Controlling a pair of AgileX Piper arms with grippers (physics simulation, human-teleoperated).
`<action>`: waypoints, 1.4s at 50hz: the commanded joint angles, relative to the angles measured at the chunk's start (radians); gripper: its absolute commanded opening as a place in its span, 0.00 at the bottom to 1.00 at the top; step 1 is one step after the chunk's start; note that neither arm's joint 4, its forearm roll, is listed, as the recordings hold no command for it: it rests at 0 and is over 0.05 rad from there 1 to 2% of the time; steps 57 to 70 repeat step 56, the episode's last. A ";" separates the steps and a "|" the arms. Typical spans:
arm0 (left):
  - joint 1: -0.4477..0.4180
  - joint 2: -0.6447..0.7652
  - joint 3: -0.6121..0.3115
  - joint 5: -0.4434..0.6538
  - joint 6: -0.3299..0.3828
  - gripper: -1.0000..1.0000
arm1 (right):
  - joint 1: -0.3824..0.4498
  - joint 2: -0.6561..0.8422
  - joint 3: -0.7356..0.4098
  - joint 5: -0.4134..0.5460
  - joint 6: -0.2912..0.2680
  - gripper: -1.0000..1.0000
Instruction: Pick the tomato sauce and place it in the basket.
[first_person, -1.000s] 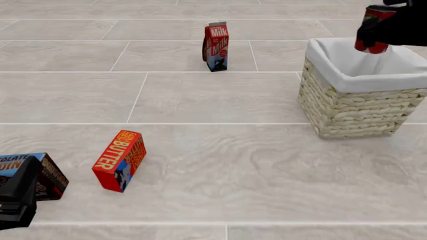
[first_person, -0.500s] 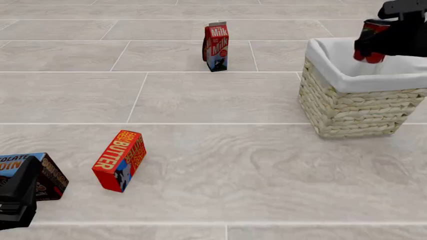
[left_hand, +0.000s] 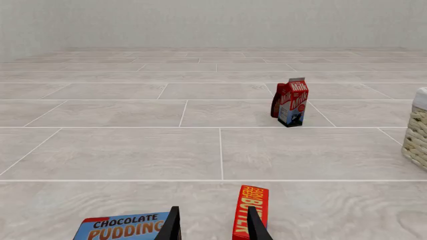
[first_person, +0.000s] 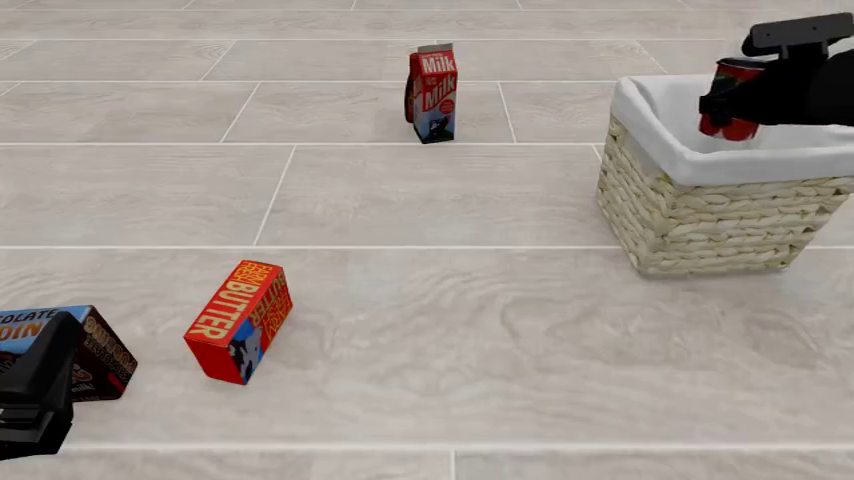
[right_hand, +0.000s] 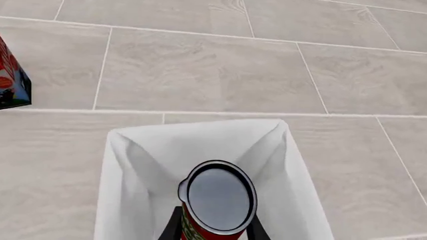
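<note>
Already at the far right, the right pincer (first_person: 731, 108) was clamped on the tomato sauce (first_person: 730, 95), holding the can roughly upright with its long axis near vertical, directly above the basket (first_person: 707, 210); its lower end sat at about rim level inside the white lining. No other contents showed in the basket. The left pincer (left_hand: 212, 225), jaws apart and holding nothing, waited at the near left beside the butter box (first_person: 240, 320).
</note>
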 joint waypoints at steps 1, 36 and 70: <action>0.000 0.000 0.000 0.000 0.000 1.00 | -0.004 0.018 -0.024 0.006 0.017 0.00; 0.000 0.000 0.000 0.000 0.000 1.00 | 0.024 -0.045 -0.016 0.020 0.001 1.00; 0.000 0.000 0.000 0.000 0.000 1.00 | 0.110 -0.158 -0.007 0.046 0.001 1.00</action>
